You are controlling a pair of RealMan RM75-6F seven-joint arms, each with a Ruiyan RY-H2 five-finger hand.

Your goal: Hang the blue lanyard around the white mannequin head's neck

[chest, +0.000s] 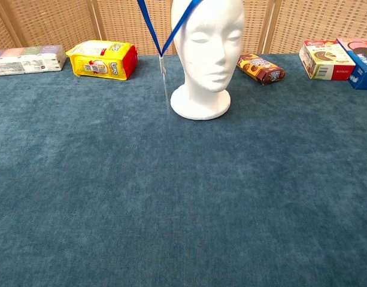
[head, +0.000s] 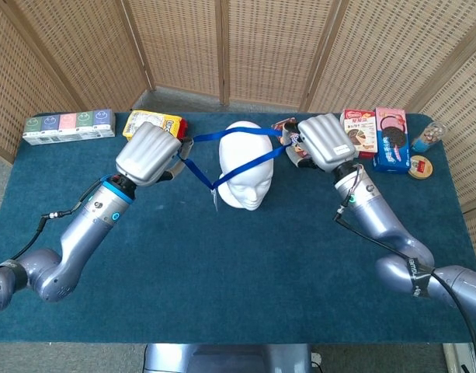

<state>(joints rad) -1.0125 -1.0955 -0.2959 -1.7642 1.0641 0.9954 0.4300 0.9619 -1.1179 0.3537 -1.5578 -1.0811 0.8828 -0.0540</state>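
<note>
Lanyard [head: 236, 153] stretched over mannequin head [head: 246, 165], gripped by left hand [head: 148, 153] and right hand [head: 326, 141], one yellow packet [chest: 103, 59] behind (three boxes [head: 375, 137] rightward).

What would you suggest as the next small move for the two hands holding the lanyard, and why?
Probably lower both hands together. The left hand and right hand hold the blue lanyard stretched open over the top of the white mannequin head, with one strand over its crown and one across its face, so the loop is not yet at the neck.
</note>
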